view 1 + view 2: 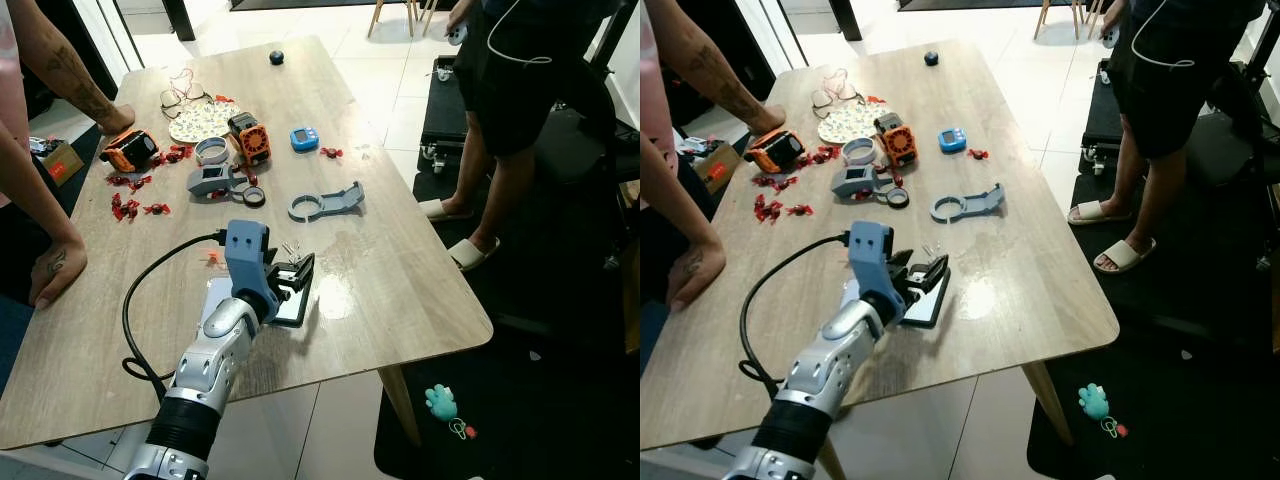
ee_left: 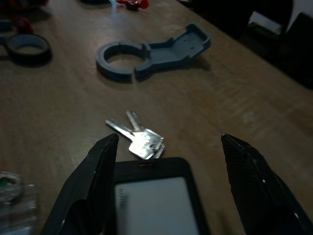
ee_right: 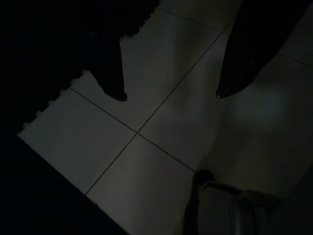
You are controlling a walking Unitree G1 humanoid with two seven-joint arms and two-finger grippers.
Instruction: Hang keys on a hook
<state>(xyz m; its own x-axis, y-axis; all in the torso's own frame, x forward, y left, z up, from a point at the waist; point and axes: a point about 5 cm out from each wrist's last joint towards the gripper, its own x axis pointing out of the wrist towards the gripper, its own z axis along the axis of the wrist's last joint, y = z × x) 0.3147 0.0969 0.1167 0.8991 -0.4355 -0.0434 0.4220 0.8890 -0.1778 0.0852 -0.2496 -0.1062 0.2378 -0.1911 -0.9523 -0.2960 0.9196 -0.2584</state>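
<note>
A small bunch of silver keys (image 2: pixel 139 137) lies flat on the wooden table (image 1: pixel 400 280), joined to a black card holder (image 2: pixel 156 196) with a white card in it. My left gripper (image 2: pixel 168 142) hovers low over the card holder, open, its two black fingers either side of the holder's top edge, with the keys just beyond the tips. From the head camera the keys (image 1: pixel 292 249) sit right ahead of the left gripper (image 1: pixel 293 268). A blue plastic ring-shaped holder (image 1: pixel 327 203) lies farther along the table. The right gripper (image 3: pixel 170 94) hangs open over floor tiles.
Clutter fills the table's far left: orange tools (image 1: pixel 128 150), red bits (image 1: pixel 130 207), a tape roll (image 1: pixel 211 150), a blue timer (image 1: pixel 304 138). One person's hands (image 1: pixel 55 270) rest on the left edge; another person (image 1: pixel 500 110) stands to the right. A black cable (image 1: pixel 150 290) loops over the near edge.
</note>
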